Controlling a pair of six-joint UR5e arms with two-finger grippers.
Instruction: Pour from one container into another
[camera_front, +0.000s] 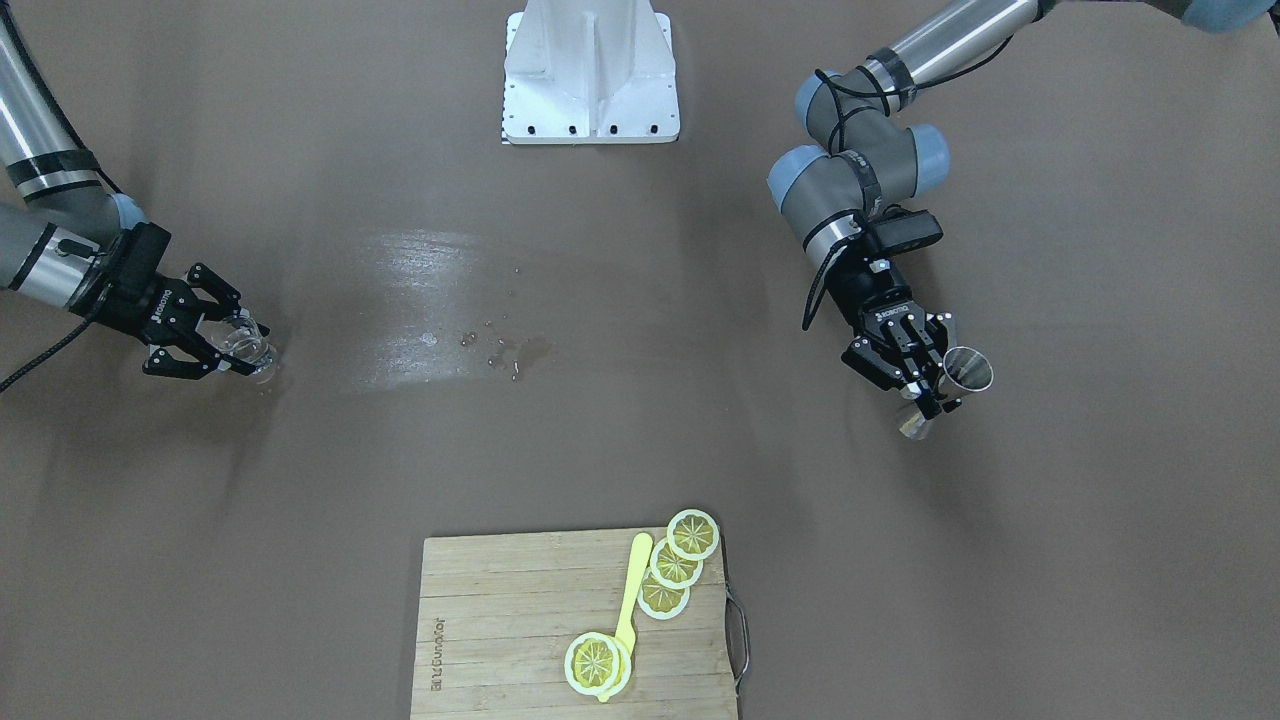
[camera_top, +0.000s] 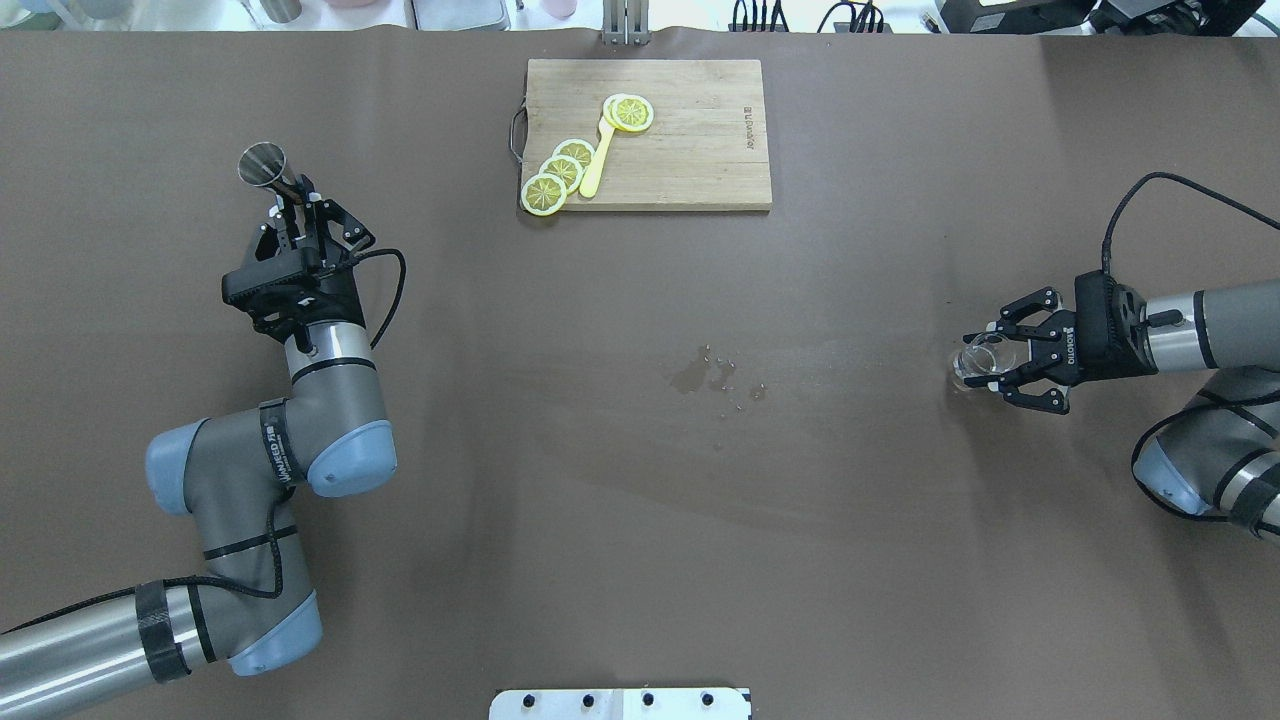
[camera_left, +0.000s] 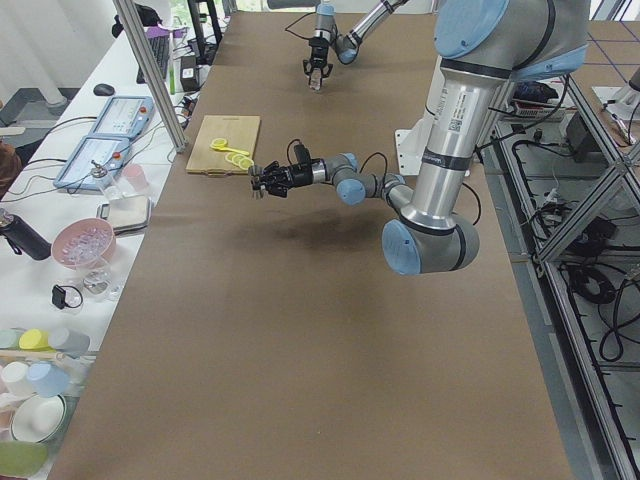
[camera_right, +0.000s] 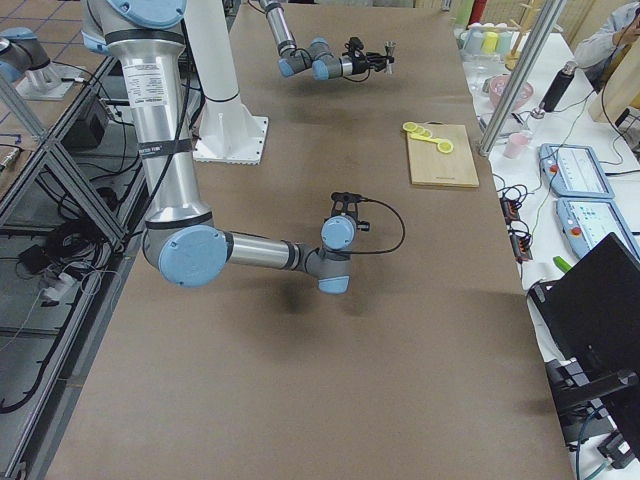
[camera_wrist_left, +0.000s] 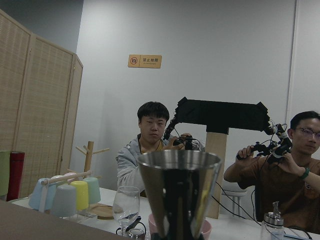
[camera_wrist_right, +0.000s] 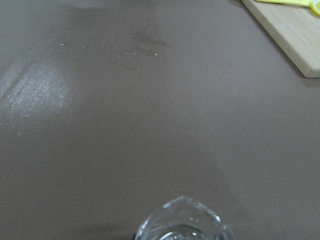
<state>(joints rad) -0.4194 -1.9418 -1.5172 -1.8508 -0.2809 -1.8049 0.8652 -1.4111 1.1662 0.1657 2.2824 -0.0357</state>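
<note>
The small clear glass (camera_top: 978, 360) sits between the fingers of my right gripper (camera_top: 990, 362), which reaches in at a slant from the table's right side and is shut on it. In the front-facing view the glass (camera_front: 247, 346) is low over the brown table, and its rim (camera_wrist_right: 182, 222) shows at the bottom of the right wrist view. The grey metal jigger (camera_top: 263, 165) is held at its narrow waist by my left gripper (camera_top: 290, 200), which is shut on it and raised off the table on the left. Its upper cone (camera_wrist_left: 179, 187) shows at the bottom middle of the left wrist view. The two containers are far apart.
A wooden cutting board (camera_top: 700, 150) with lemon slices (camera_top: 560, 175) and a yellow utensil (camera_top: 597, 165) lies at the far middle edge. Spilled drops (camera_top: 715, 378) wet the table's centre. The white robot base plate (camera_front: 590, 90) is at the near edge. People sit beyond the table (camera_wrist_left: 150, 145).
</note>
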